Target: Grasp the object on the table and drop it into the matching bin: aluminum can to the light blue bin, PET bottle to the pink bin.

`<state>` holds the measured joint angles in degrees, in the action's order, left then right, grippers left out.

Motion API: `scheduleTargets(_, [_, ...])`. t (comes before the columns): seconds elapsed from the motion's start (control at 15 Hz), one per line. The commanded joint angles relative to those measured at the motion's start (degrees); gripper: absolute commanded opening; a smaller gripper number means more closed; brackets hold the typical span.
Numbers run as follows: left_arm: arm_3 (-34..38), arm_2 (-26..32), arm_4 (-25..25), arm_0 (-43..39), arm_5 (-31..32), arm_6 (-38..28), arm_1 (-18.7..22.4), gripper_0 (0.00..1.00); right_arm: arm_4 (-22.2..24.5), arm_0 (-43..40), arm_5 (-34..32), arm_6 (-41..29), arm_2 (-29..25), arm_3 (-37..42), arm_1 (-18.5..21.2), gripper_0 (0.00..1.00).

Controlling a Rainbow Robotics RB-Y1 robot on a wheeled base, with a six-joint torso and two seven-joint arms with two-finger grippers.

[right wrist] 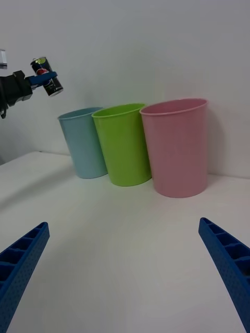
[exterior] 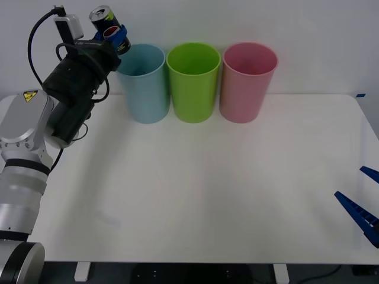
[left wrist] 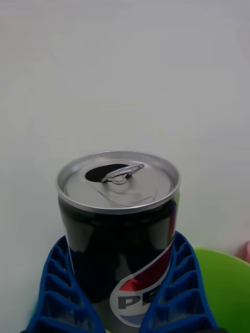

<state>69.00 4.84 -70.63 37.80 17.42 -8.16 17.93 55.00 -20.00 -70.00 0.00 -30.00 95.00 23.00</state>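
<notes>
Gripping the aluminum can (exterior: 106,21), the left gripper (exterior: 116,36) is raised off the table (exterior: 207,189), up and just to the outer side of the light blue bin (exterior: 144,83), near its rim but not over the opening as far as the front view shows. Blue ribbed fingers (left wrist: 57,291) clamp both sides of the can's dark body; can tilted in the front view, silvery top with open pull-tab hole facing away from the bin, red and blue logo marks on the body. From the right wrist view the can (right wrist: 47,76) hangs in the air above and beside the light blue bin (right wrist: 86,143), not touching it. Light blue bin is the first in a row of three upright bins at the table's far edge against the wall: green bin (exterior: 193,81) just beside it, touching or nearly so, then the pink bin (exterior: 248,81) on the far side of the green one. Right gripper (exterior: 364,204) is held well above the table at its right side, well apart from the light blue bin, fingers (right wrist: 21,265) spread wide, holding nothing.
</notes>
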Motion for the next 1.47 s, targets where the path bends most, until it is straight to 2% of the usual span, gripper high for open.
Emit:
scheduleTargets(0.07, [-7.1, -0.1, -3.3, 6.0, -0.8, 0.7, 0.0, 0.0, 0.0, 0.0, 0.0, 0.0, 0.0, 0.0, 0.0, 1.0])
scheduleTargets(0.33, [-13.2, -2.8, -4.9, 11.2, -3.7, 1.1, 0.0, 0.0, 0.0, 0.0, 0.0, 0.0, 0.0, 0.0, 0.0, 1.0])
scheduleTargets(0.6, [-13.7, -5.5, -4.8, 12.4, -7.9, 1.1, -0.6, 0.01, 0.0, 0.0, 0.0, 0.0, 0.0, 0.0, 0.0, 1.0])
scheduleTargets(1.07, [-13.7, -5.3, -5.0, 12.3, -8.5, 1.7, -1.3, 0.03, 0.0, 0.0, 0.0, 0.0, 0.0, 0.0, 0.0, 1.0])
scheduleTargets(1.13, [-13.7, -5.2, -5.0, 12.4, -8.5, 1.7, -1.3, 0.2, 0.0, 0.0, 0.0, 0.0, 0.0, 0.0, 0.0, 1.0])
scheduleTargets(1.2, [-13.7, -5.1, -4.9, 12.3, -8.5, 1.7, -1.3, 0.63, 0.0, 0.0, 0.0, 0.0, 0.0, 0.0, 0.0, 1.0])
scheduleTargets(1.27, [-13.6, -5.0, -4.9, 12.3, -8.5, 1.7, -1.3, 1.0, 0.0, 0.0, 0.0, 0.0, 0.0, 0.0, 0.0, 1.0])
scheduleTargets(1.47, [-13.6, -4.7, -3.9, 12.0, -8.3, 1.7, -1.2, 1.0, 0.0, 0.0, 0.0, 0.0, 0.0, 0.0, 0.0, 1.0])
